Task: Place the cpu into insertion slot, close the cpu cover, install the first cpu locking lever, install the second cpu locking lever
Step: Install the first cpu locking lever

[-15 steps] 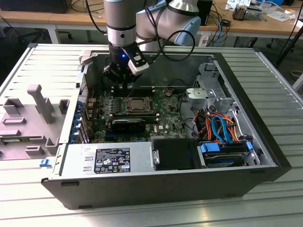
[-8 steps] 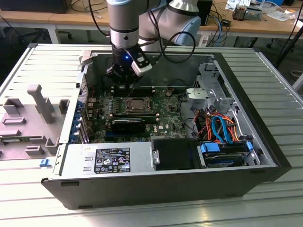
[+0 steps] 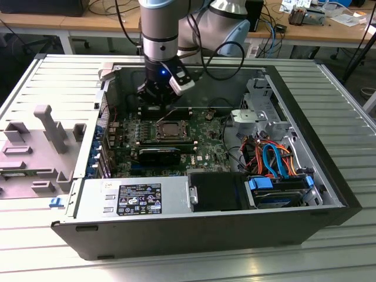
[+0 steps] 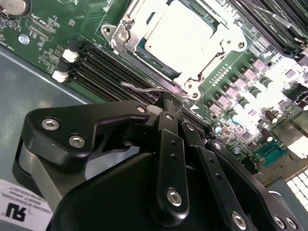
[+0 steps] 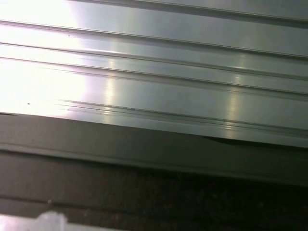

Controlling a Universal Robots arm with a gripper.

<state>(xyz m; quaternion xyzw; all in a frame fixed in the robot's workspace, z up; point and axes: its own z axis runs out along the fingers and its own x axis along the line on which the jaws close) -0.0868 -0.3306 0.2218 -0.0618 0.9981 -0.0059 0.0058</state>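
The cpu (image 4: 180, 36), a flat chip with a bright metal top, lies in the insertion slot (image 4: 191, 89) on the green motherboard, also seen as cpu (image 3: 171, 129) in the exterior view. The silver cpu cover (image 4: 126, 30) lies down around it as a frame. A thin wire locking lever (image 4: 144, 89) runs along the socket's near edge, its hooked end free. My gripper (image 4: 165, 101) has its black fingers shut together, tips right at this lever. In the exterior view the gripper (image 3: 153, 98) hangs inside the case just behind the socket.
Long black memory slots (image 4: 96, 67) flank the socket. A black card (image 3: 160, 154), a power supply box (image 3: 135, 197), orange and blue cables (image 3: 273, 155) and a drive cage (image 3: 282, 188) fill the case. The first wrist view shows a ribbed metal surface (image 5: 154, 72).
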